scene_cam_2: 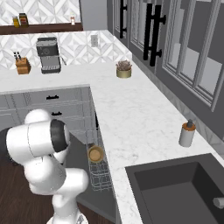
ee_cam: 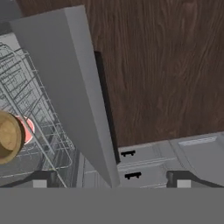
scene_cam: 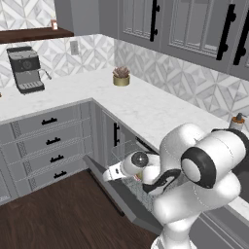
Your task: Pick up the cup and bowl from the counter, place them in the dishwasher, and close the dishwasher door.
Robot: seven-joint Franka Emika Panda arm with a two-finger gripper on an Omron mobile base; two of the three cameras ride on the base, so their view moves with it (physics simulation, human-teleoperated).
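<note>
Since both dishes sit in the rack, we judge only the closing is left. Our gripper [ee_cam: 111,181] is empty and spread wide, poised above the lowered dishwasher door [ee_cam: 78,87]. Beyond it the bowl [ee_cam: 8,136] lies in the dishwasher [scene_cam_2: 99,177] rack, touching the cup [ee_cam: 27,129] behind it. Farther off, the counter [scene_cam_2: 131,113] holds neither.

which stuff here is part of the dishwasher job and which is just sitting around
Job: bowl and cup in the dishwasher rack; open dishwasher door; counter.
Sitting around: potted plant, soap dispenser, coffee machine, knife block, sink.
</note>
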